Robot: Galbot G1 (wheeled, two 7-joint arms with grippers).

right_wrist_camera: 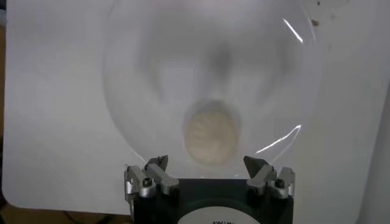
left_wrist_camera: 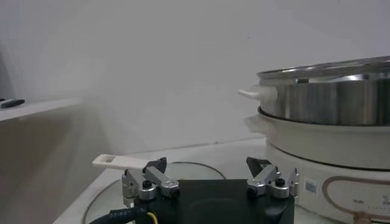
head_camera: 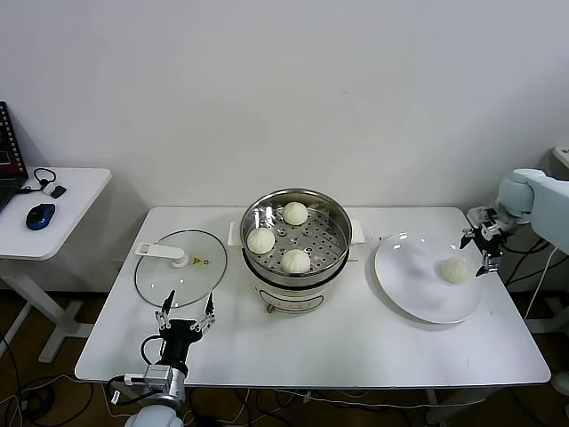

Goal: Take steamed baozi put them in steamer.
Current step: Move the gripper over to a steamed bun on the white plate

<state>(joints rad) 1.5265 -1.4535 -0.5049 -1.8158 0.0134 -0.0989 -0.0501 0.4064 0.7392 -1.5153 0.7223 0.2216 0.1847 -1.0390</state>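
Three cream-white baozi lie on the perforated tray of the shiny steel steamer at the table's middle. A fourth baozi rests on the round white plate at the right. My right gripper hovers open above the plate's right side, right over that bun, with nothing between its fingers. My left gripper stands open and empty near the table's front left, beside the steamer.
A flat glass lid with a white handle lies left of the steamer, just beyond my left gripper. A white side table with a blue mouse stands at the far left. Cables hang past the table's right edge.
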